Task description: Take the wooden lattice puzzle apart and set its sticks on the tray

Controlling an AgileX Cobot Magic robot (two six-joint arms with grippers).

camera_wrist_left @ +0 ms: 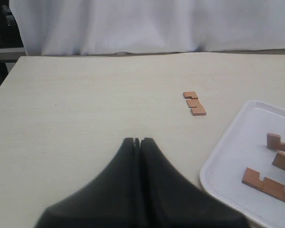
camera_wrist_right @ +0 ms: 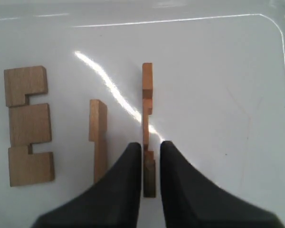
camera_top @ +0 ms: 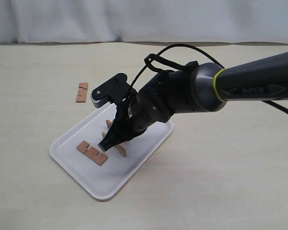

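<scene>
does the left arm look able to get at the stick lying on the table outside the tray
Probably yes: the stick lies flat on bare table ahead of the left pincer, with nothing between them. The pincer is shut, so it must open first.

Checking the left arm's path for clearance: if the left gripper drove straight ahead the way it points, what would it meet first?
Nothing nearby, it seems: the left gripper points over bare table, and the lone stick lies off that line. Depth is uncertain.
</scene>
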